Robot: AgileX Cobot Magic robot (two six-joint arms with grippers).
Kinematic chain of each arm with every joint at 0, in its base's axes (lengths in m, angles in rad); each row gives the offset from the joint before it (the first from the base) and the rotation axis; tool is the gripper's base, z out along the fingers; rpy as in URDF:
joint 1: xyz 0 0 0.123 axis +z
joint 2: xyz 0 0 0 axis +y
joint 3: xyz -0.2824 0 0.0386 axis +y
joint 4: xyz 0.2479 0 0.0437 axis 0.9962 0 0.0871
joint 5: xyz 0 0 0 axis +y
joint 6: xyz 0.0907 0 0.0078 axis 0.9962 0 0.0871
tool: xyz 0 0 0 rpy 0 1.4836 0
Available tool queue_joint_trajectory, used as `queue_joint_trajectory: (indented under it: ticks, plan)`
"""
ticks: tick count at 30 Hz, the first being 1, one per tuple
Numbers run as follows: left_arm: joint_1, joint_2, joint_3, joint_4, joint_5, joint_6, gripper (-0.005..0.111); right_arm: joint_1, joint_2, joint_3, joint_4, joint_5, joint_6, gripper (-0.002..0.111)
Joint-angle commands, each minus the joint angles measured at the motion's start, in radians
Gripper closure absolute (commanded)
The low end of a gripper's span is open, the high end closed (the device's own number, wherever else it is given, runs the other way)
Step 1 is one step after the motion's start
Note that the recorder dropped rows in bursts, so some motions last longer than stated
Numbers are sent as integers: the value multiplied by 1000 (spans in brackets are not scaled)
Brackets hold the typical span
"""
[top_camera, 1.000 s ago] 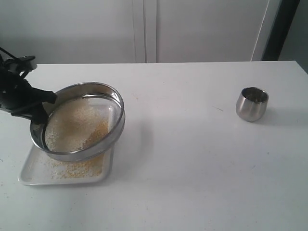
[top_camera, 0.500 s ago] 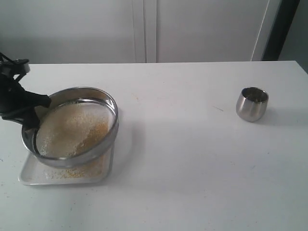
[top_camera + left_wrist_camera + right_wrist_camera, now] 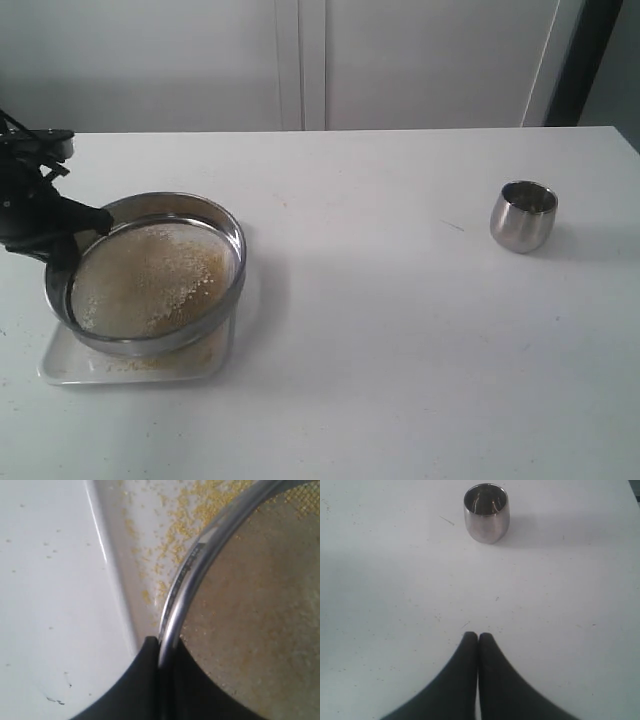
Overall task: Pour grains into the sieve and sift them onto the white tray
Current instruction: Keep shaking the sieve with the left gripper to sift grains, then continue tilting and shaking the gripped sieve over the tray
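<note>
Clamping sieve (image 3: pixel 238 270) rim in left end effector (image 3: pixel 160 647) over white tray (image 3: pixel 60 368), grains (image 3: pixel 150 280) on mesh; right end effector (image 3: pixel 478 636) closed, empty.

In the lower left of the exterior view a tray (image 3: pixel 62 366) is laid on the table (image 3: pixel 400 350). A sieve (image 3: pixel 237 255) is held over it, so that most of the tray is covered. Inside the sieve the grains (image 3: pixel 150 275) are spread, and some are scattered on the tray beneath. The left rim of the sieve is clamped by the left gripper (image 3: pixel 82 232). A cup (image 3: pixel 523 215) is placed at the middle right, well apart from the sieve.
</note>
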Motion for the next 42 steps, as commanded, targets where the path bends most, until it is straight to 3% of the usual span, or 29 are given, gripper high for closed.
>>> queue_joint_trajectory:
  ticks: [1,4,7,9,12,14,16,18,20,22,24,25,27,29,31,33,35,39,42]
  plan:
    - [-5,-13,-14,8,57,-137,107,2,-6,3,0,-7,4,108]
    - [-60,-23,2,31,-22,42,107,2,-6,3,0,-7,4,108]
    - [-21,-8,2,58,-144,-141,107,2,-6,3,0,-7,4,108]
    - [-6,0,-4,15,-88,-189,107,2,-6,3,0,-7,4,108]
    - [-35,-8,-3,-60,25,-5,107,2,-6,3,0,-7,4,108]
    - [-49,-17,6,-25,-48,88,107,2,-6,3,0,-7,4,108]
    - [-15,-12,7,8,-132,-62,107,2,-6,3,0,-7,4,108]
    - [8,-4,3,-35,-90,-154,107,2,-6,3,0,-7,4,108]
    - [-16,-7,0,-74,28,-8,107,2,-6,3,0,-7,4,108]
    - [-55,-15,1,-39,26,119,107,2,-6,3,0,-9,4,108]
    - [-47,-17,1,55,-63,13,107,2,-6,3,0,-9,4,108]
    - [-33,-15,1,90,-89,-124,107,2,-6,3,0,-9,6,108]
    - [-27,-11,1,69,-51,-206,107,2,-6,3,0,-9,6,108]
    - [-61,-16,-1,60,16,-88,107,2,-6,3,0,-9,6,108]
    - [-89,-21,2,115,-24,-3,107,2,-6,3,0,-9,6,108]
    - [-70,-21,3,198,-109,-154,107,2,-6,3,0,-9,6,108]
    - [-39,-12,3,192,-111,-304,107,2,-6,3,0,-7,6,108]
    - [-84,-25,0,102,13,-84,107,2,-6,3,0,-7,6,108]
    - [-53,-30,9,99,-137,-168,107,2,-6,3,0,-7,6,108]
